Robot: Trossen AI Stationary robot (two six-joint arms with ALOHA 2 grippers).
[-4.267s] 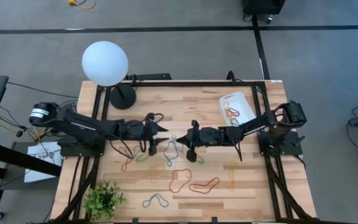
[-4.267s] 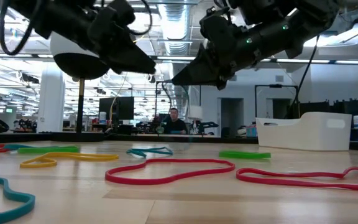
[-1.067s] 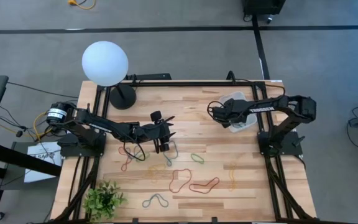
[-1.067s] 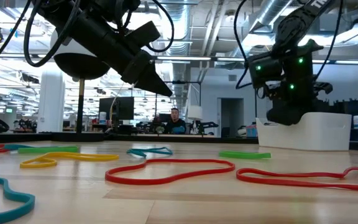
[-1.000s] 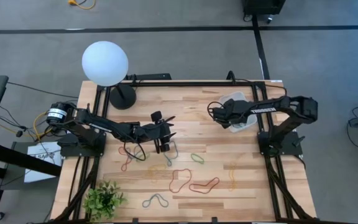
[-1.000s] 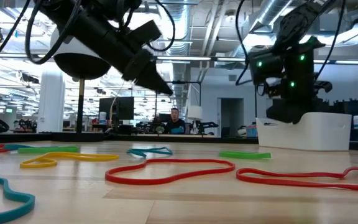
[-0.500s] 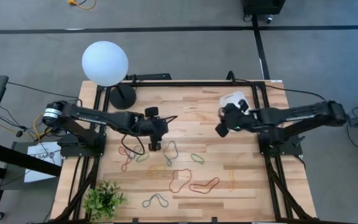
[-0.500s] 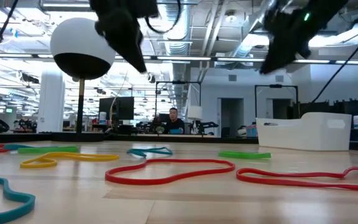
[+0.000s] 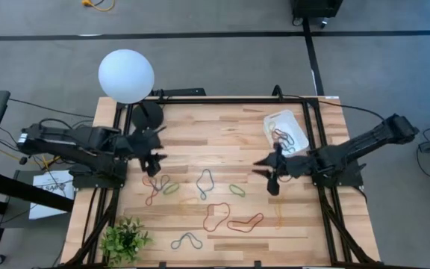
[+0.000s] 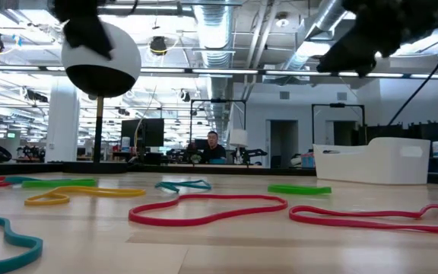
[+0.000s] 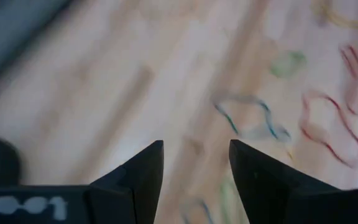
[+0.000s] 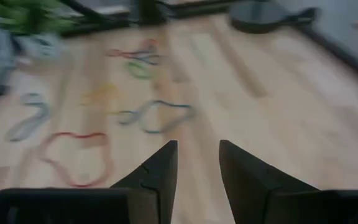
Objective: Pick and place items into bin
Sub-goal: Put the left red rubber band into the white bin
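Several rubber-band items lie flat on the wooden table: blue loops [image 9: 205,179], green ones [image 9: 237,190], red ones [image 9: 245,222] [image 10: 207,209] and yellow ones [image 9: 278,211]. The white bin [image 9: 285,129] stands at the far right with a few bands in it. My left gripper [image 9: 154,149] [image 11: 195,147] hangs open over the table's left part, away from the bands. My right gripper [image 9: 267,172] [image 12: 197,147] hangs open near the bin's near side, pointing toward the table's middle. Neither has anything between its fingers.
A white globe lamp [image 9: 126,75] on a black base [image 9: 148,116] stands at the far left corner. A small green plant [image 9: 125,239] sits at the near left corner. Black frame rails [image 9: 316,149] run along the table's sides.
My left gripper has pulled back from above the bands toward the table's left edge and risen. My right gripper has left the bin, swung toward the near edge and tipped from pointing down to nearly level. The bands on the table have not moved.
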